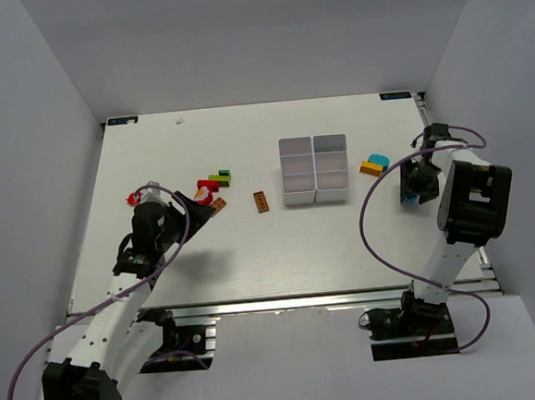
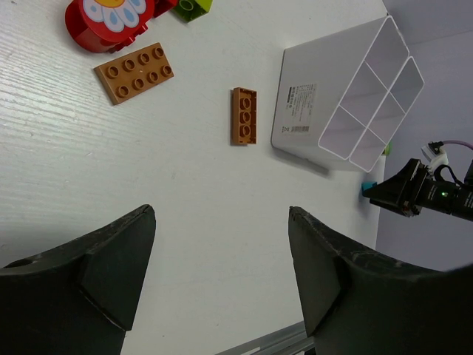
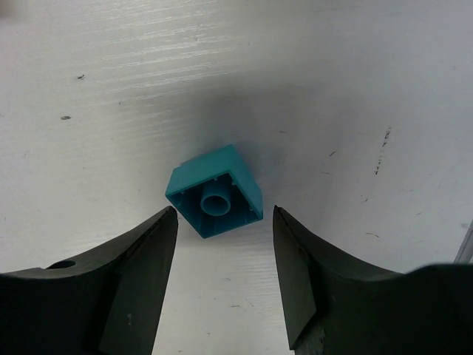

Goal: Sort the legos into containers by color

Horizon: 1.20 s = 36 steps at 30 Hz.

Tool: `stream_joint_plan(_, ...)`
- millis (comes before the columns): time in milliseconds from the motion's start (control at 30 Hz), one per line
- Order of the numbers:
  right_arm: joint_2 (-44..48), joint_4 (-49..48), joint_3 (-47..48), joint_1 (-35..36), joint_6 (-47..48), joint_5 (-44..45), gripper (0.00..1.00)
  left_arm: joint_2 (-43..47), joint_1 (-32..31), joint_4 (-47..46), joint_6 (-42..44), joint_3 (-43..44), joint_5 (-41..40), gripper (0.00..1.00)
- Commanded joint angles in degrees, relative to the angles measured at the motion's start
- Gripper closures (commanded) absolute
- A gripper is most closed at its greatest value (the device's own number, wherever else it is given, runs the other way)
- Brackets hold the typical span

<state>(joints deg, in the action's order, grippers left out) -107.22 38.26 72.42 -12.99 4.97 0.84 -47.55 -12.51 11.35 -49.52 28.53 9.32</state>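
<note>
Right pincer (image 3: pixel 224 214) stands open astride a teal lego (image 3: pixel 214 191) lying on the surface (image 3: pixel 111 74). Left pincer (image 2: pixel 222 213) is wide, holding nothing.

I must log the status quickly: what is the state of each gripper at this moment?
Left gripper: open, holding nothing.
Right gripper: open, with a teal lego brick lying at its tips, not gripped.

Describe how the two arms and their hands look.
Left arm and right arm: white links, black joint housings, a looping purple cable on each. Left hand and right hand: two broad, dark, wedge-shaped fingers apiece.
</note>
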Motion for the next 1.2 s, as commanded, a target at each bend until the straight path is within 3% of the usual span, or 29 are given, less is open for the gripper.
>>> stream_joint_plan(0, 0.78, -1.08, 1.58, 0.68, 0.64, 1.18, 0.40, 0.00, -0.23, -0.90, 0.03, 0.38, 0.26, 0.18)
stream_joint_plan(233, -0.01, -1.35, 2.72, 1.83, 4.60, 0.92, 0.45, -0.35, -0.23, -0.46, 0.30, 1.17, 0.17, 0.18)
stream_joint_plan(433, -1.15, -1.08, 4.04, 2.53, 5.92, 0.92, 0.67, 0.79, -0.23, 0.42, 0.30, 0.73, -0.36, 0.18)
stream_joint_plan(567, -1.15, -0.56, 3.95, 2.62, 6.80, 0.83, 0.87, 1.58, -0.23, 0.86, 0.30, 0.47, -0.62, 0.18)
stream_joint_plan(700, 0.51, -0.55, 2.90, 2.62, 8.99, -0.31, 0.99, 2.20, -0.23, 1.21, 0.39, 0.56, -0.80, 0.18)
stream_joint_plan(867, 6.58, -0.38, 2.55, 2.62, 12.51, -7.51, 1.00, 2.02, -0.23, 0.95, 0.47, 0.38, -0.62, 0.18)
stream_joint_plan(1167, 10.89, 4.45, 10.19, 4.99, 19.72, -20.78, 1.00, -0.26, -0.23, 0.16, 0.91, 1.96, 0.00, 0.18)
